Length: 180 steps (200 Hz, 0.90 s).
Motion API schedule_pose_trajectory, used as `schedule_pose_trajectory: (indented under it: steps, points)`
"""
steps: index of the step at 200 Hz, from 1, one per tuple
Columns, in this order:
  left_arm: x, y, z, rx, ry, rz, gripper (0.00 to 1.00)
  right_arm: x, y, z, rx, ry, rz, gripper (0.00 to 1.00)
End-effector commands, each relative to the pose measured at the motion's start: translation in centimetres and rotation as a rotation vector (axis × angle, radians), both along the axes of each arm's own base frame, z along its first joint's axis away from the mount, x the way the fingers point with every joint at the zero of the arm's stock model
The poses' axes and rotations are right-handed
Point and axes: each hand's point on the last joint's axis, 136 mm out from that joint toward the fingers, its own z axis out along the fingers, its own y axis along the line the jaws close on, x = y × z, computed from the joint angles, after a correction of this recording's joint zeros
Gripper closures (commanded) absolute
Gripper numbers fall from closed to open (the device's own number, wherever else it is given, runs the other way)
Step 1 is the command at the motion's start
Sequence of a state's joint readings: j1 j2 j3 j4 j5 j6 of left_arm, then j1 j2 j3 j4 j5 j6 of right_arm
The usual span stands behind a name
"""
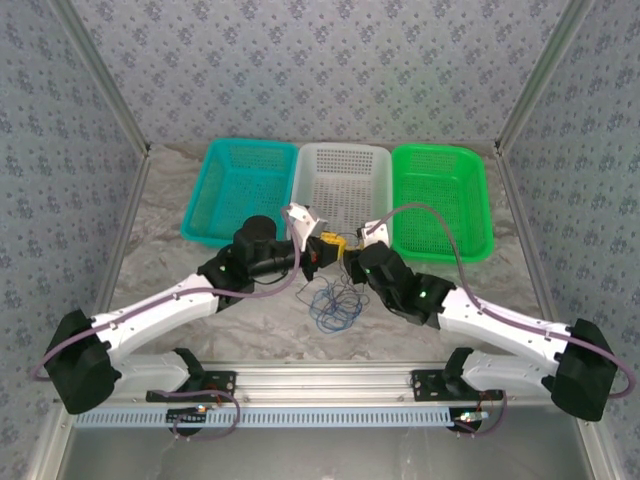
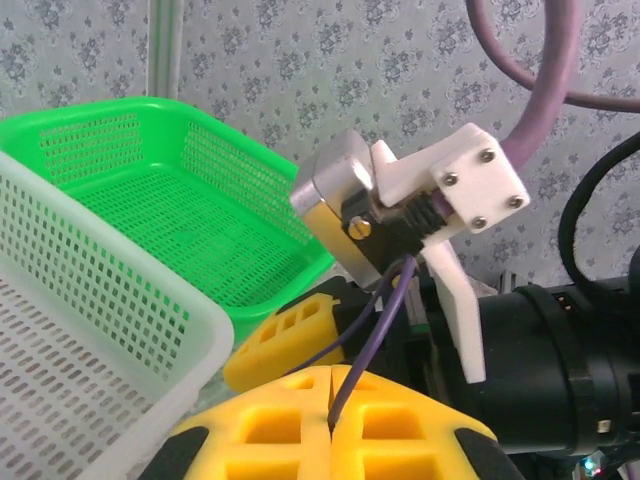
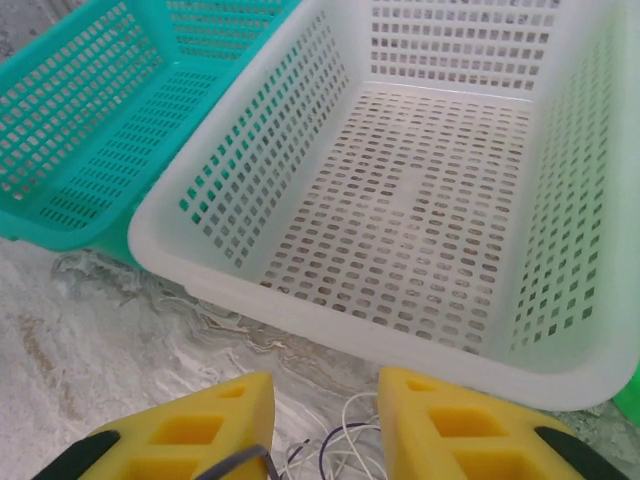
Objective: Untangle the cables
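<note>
Yellow-padded left gripper (image 2: 330, 405) clamped on one dark strand of the cables (image 1: 335, 303), which leaves its jaws toward 1 o'clock. Right gripper (image 3: 325, 425) jaws partly apart, whitish loops between them. Main tangle lies at 6 o'clock of both.

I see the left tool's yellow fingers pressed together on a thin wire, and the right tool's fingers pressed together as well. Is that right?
Not quite. The left tool is shut on a thin purple cable, as you say, but the right tool is open: the right wrist view shows a clear gap between its yellow fingers.
</note>
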<state>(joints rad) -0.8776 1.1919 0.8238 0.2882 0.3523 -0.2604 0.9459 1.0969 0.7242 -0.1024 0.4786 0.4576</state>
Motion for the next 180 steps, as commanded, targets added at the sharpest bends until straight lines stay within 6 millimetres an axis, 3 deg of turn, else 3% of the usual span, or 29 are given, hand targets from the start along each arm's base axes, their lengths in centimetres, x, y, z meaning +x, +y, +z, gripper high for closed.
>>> schedule_pose_trajectory:
  steps: [1, 43, 69, 82, 96, 141, 180]
  points:
    - [-0.8, 0.4, 4.6, -0.097, -0.056, -0.013, 1.0, 0.7, -1.2, -1.4, -0.019, 0.017, -0.081, 0.65]
    - [-1.2, 1.7, 8.5, -0.124, -0.159, 0.015, 1.0, 0.4, -1.9, -4.5, -0.05, 0.078, -0.106, 0.67]
    - [-1.5, 2.0, 9.9, -0.124, -0.197, 0.008, 0.99, 0.3, -2.2, -5.2, -0.055, 0.09, -0.112, 0.79]
    - [-1.4, 2.2, 10.0, -0.111, -0.214, 0.019, 0.99, 0.2, -2.3, -5.0, -0.061, 0.085, -0.106, 0.89]
    - [-1.0, 2.5, 9.6, -0.09, -0.219, 0.048, 0.99, 0.2, -2.2, -3.9, -0.06, 0.063, -0.091, 1.0]
    - [0.5, 3.8, 7.1, -0.023, -0.19, 0.162, 0.89, 0.1, -2.1, 2.6, -0.093, -0.032, -0.017, 1.0]
    - [1.4, 5.8, 5.1, 0.01, -0.173, 0.271, 0.37, -0.2, -2.2, 7.8, -0.087, -0.092, 0.031, 1.0]
